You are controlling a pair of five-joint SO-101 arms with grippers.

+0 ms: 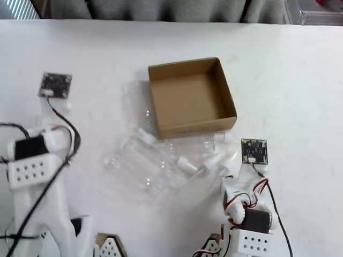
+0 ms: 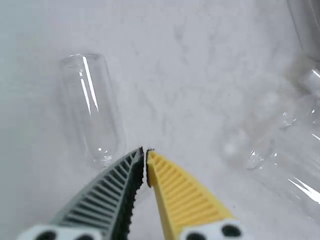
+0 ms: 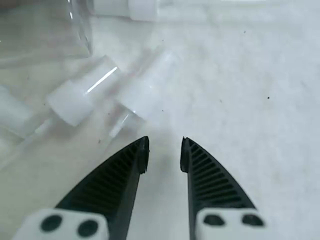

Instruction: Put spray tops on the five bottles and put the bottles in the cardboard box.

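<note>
White matte table (image 1: 300,80); square cardboard box (image 1: 196,126); clear cylindrical bottle (image 2: 92,107)

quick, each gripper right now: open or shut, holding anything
Left gripper: jaws shut, empty, beside a lying clear bottle.
Right gripper: jaws open, empty, near a white spray top.

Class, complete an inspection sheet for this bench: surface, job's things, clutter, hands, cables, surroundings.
Surface: white table.
Job's things: open brown cardboard box; clear plastic bottles lying on their sides between box and arms; white spray tops loose among them.
Clutter: nothing seen.
Hands: grey-and-yellow left hand shut, beside one lying bottle; black right hand open, near spray tops.
Cables: black cable on left arm; red and white wires on right arm.
Surroundings: grey curtain; clear plastic container.
</note>
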